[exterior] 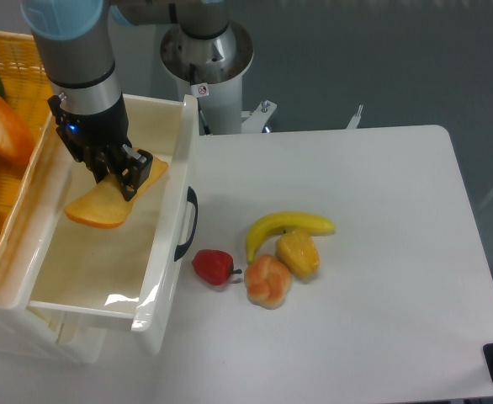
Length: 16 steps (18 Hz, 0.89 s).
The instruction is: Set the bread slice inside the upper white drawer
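Gripping the bread slice [103, 200] near its squarer end, the gripper [116, 168] has its two black fingers closed on it inside the upper white drawer [164, 252]. The slice tilts, rounded end lower and to the left, over the drawer's pale floor (whether it touches the floor cannot be told). Left of the drawer sits a yellow woven basket [28, 59] with food in it. On the white table [381, 295], right of the drawer's black handle [188, 225], lie a red pepper [213, 266], a round bun [267, 280], a banana [287, 227] and a lumpy yellow chunk [299, 252] just beside the banana.
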Tool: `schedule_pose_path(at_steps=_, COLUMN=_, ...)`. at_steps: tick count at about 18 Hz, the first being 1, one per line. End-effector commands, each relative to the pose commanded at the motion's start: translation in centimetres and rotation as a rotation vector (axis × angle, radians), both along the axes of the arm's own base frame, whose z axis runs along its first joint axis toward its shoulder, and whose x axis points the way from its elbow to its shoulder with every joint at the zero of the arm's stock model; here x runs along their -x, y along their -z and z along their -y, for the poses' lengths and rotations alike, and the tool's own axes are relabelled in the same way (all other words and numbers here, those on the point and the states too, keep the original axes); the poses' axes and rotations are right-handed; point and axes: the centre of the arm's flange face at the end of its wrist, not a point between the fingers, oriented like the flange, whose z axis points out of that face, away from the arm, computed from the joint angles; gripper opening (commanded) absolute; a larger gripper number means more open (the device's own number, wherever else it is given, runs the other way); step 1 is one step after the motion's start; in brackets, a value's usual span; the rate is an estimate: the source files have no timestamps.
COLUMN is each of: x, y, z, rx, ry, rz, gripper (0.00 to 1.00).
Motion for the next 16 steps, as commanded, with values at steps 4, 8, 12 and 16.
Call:
schedule_pose_path(at_steps=4, x=0.0, y=-0.1, z=0.1, rx=-0.003, ry=-0.001, rz=0.002, gripper=0.62)
schedule_pose_path(at_steps=8, x=0.0, y=-0.6, z=0.2, rx=-0.011, ry=-0.001, rz=-0.005, gripper=0.88)
schedule_pose_path(at_steps=12, x=0.0, y=-1.0, z=0.4, rx=-0.018, ry=-0.010, rz=-0.008, gripper=1.00)
schedule_pose_path(at_steps=16, x=0.5, y=-1.4, z=0.5, rx=-0.029, ry=-0.049, rz=-0.005, gripper=1.00)
